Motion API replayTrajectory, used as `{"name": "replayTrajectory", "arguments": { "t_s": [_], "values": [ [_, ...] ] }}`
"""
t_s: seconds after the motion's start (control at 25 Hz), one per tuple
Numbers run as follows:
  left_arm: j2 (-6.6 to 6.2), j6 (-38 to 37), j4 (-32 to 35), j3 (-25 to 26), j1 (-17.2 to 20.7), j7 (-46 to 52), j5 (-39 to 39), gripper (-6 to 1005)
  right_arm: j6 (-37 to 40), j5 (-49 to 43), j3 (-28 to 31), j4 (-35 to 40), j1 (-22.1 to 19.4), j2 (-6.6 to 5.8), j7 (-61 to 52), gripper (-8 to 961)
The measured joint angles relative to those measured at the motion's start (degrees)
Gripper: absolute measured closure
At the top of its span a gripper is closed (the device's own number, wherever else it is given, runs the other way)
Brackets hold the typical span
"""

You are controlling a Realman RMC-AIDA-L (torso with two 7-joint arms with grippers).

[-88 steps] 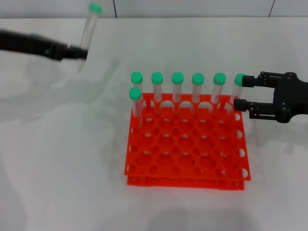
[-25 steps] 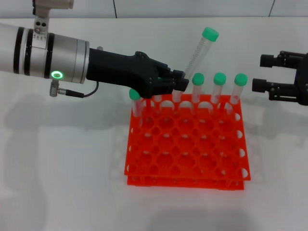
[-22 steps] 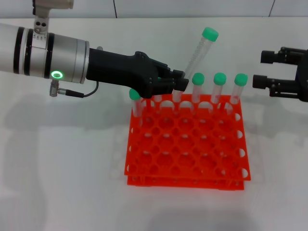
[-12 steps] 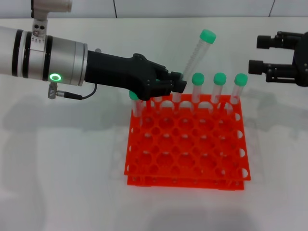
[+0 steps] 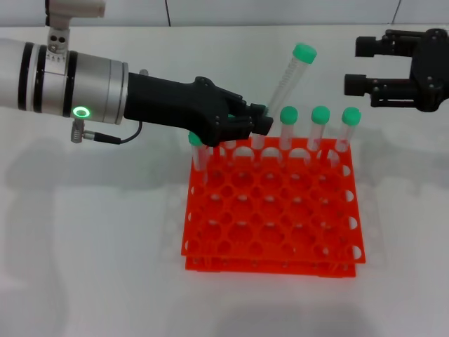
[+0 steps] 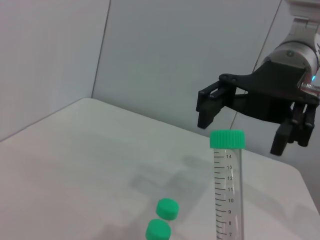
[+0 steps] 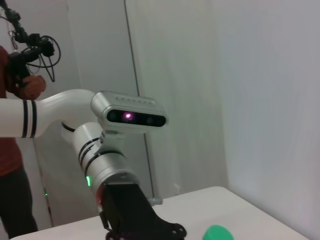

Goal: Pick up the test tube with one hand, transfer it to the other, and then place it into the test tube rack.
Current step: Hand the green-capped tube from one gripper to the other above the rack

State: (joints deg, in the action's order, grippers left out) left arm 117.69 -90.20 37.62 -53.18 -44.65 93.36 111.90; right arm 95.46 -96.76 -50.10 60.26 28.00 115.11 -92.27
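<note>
Picked up: done, by the look of it. The left gripper (image 5: 261,125), reaching in from the left edge of the head view to mid-frame, has its fingers closed on the lower part of the test tube (image 5: 285,78).
Tube position: the test tube is held in the air in the upper middle of the head view, tilted so its green cap (image 5: 304,52) leans toward the upper right. It hangs above the back edge of the test tube rack (image 5: 270,210) and is not seated in any hole.
Left wrist view: the same tube stands in the lower right of that picture, cap up, graduation marks visible, with the right gripper behind it.
Right gripper: the right gripper (image 5: 356,67) sits in the upper right corner of the head view, fingers spread apart and pointing toward the tube, holding nothing. It is well apart from the cap, with bare table (image 5: 105,246) showing between them.
Handover: not yet done; I judge this to be the step in hand, the open fingers lined up roughly at the height of the tube's upper part.
Rack state: the orange-red rack lies in the centre and lower right of the head view, with other tubes (image 5: 318,130) standing in its back row; most holes are free.
Left to do: pass the tube across, release from the left side, then lower it into a free hole.
</note>
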Motion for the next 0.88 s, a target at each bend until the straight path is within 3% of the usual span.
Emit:
{"name": "replayTrajectory", "arguments": {
  "t_s": [0.88],
  "values": [
    [0.49,0.7,0.0,-1.6,-1.0,-0.6,0.1,822,-2.9,0.7,-4.1,-1.0,1.6,0.29,0.0,262]
  ]
}}
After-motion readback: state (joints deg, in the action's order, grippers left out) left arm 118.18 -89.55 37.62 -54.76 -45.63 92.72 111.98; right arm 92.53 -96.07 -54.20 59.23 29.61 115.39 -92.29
